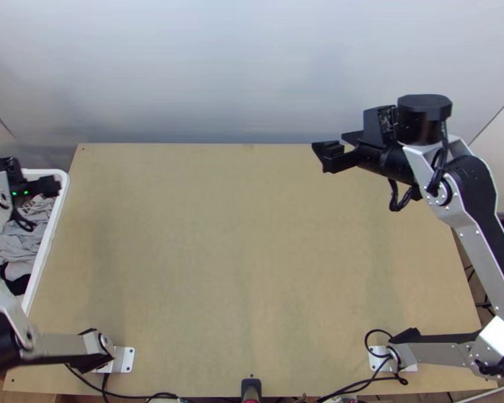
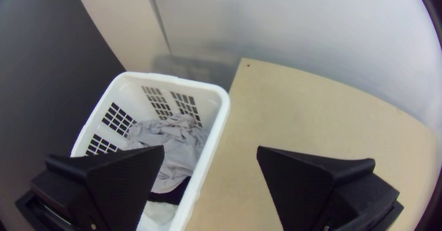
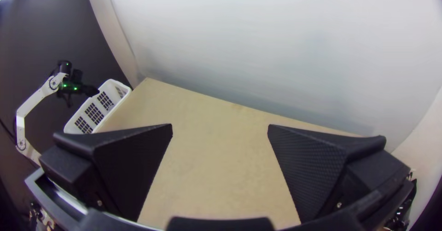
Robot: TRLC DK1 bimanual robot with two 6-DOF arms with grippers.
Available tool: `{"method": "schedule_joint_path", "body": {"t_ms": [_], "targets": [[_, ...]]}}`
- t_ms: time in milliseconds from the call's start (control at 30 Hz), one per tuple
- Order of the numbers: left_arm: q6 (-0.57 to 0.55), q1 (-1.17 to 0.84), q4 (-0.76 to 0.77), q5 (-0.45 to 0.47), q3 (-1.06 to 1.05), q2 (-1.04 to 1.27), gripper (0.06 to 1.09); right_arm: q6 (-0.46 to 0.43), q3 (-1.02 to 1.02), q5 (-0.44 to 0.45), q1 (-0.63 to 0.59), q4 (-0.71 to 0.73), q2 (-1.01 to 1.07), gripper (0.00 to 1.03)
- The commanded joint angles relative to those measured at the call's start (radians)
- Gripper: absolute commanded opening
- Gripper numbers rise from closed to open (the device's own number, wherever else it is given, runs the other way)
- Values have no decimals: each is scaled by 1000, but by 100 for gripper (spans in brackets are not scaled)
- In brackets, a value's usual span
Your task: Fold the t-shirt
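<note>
We saw grey cloth point(image 2: 179, 141) bunched in the basket point(image 2: 223, 103) left of the table point(image 1: 252, 269) — t-shirt or not, we couldn't tell. The gaping left gripper point(image 1: 51, 187) partly hid it; the right gripper point(image 1: 332, 142), spread wide, hung far right.

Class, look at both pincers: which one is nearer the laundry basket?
The left pincer: it hovers by the white basket, whereas the right pincer is off across the table, well away from it.

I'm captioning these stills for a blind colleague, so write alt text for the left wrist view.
A white basket of bunched grey cloth, with a black piece and a whitish piece, sits beside a wooden table. The left gripper is open in the foreground, holding nothing.
</note>
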Motion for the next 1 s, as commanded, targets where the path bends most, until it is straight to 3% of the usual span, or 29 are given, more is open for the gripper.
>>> {"method": "schedule_joint_path", "body": {"t_ms": [0,600,967], "targets": [[48,171,16,8,99,209,104,3,44,-5,35,-33,37,96],[27,306,-62,8,545,799,104,5,-4,1,44,-41,67,96],[13,318,-75,14,726,1012,104,5,-11,34,41,-45,87,96]]}}
